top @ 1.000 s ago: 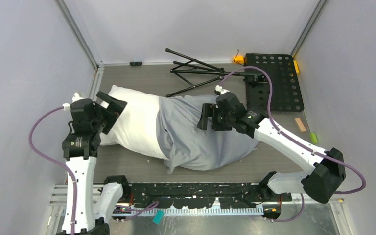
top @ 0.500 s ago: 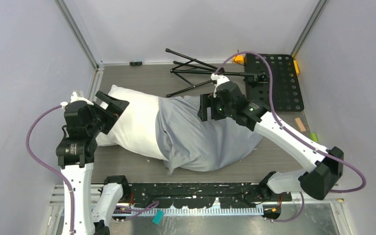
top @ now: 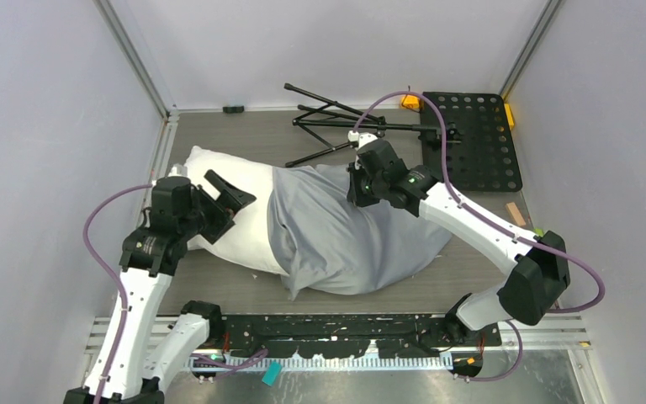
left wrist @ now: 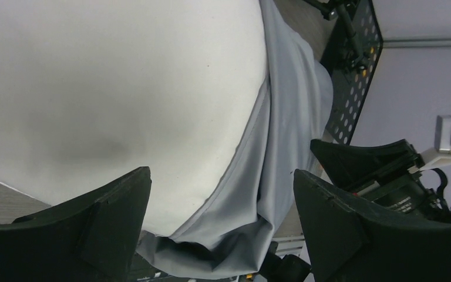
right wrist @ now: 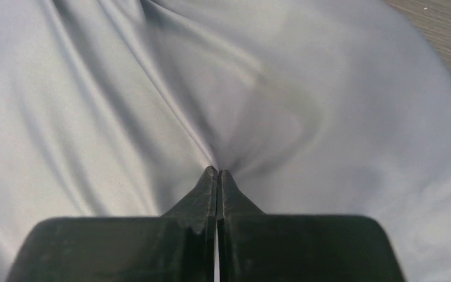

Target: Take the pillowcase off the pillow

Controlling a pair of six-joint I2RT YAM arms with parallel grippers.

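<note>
Wood-grain table [top: 219,136], wrinkled pillowcase [top: 345,240] (plump pillow [top: 248,227])

top view looks down; wrist views (close) share pillowcase [top: 345,236].

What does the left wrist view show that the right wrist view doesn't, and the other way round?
Only left wrist: the bare white pillow, the pillowcase edge lying against it, the left claw open with both in its gap, and a black perforated plate beyond. Only right wrist: the right claw shut, pinching a fold of the fabric. Both: the grey pillowcase and a strip of table.
</note>
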